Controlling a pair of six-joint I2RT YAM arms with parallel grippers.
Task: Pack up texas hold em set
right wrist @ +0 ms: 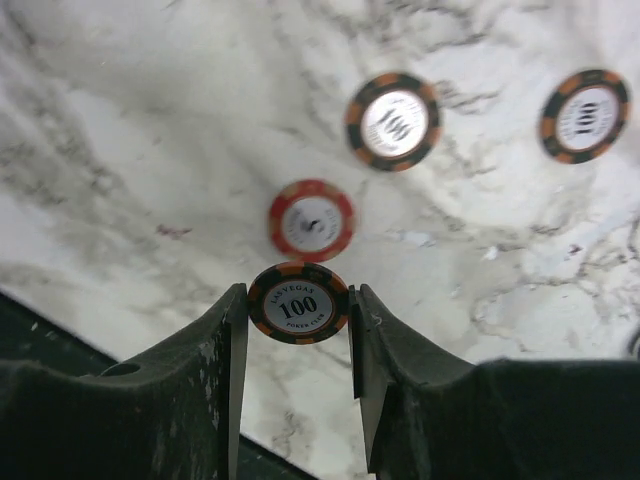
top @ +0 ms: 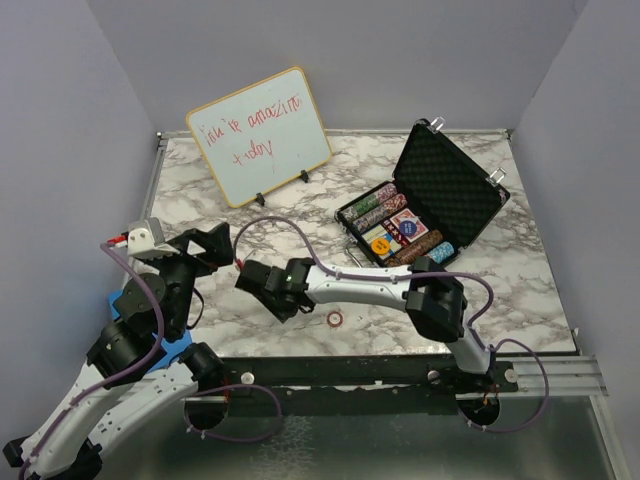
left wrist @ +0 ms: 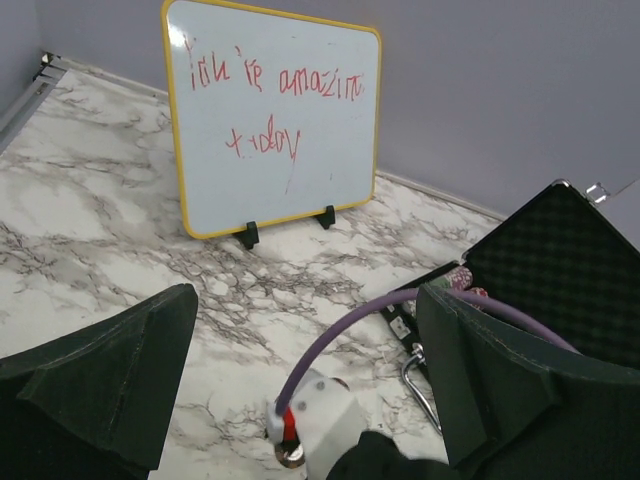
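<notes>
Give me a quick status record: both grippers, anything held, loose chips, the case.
left gripper: open, holding nothing
right gripper: closed on held 100 chip, pinched by its edges
loose, lying flat: red chip; middle 100 chip; far-right 100 chip
briefcase: lid open, chips and cards inside
whiteboard: upright, to the left of the briefcase

We see the whiteboard (top: pixel 258 135) standing at the back left of the table (top: pixel 520 290) and the open briefcase (top: pixel 455 185) at its back right. Poker chips (top: pixel 372 208) and card decks (top: pixel 407 226) lie in its tray, with the lid raised behind. Near the front edge, a 100 chip (right wrist: pixel 298 305) sits between the fingers of the right gripper (right wrist: pixel 298 294). Three loose chips (right wrist: pixel 311 220) lie on the table beyond.
</notes>
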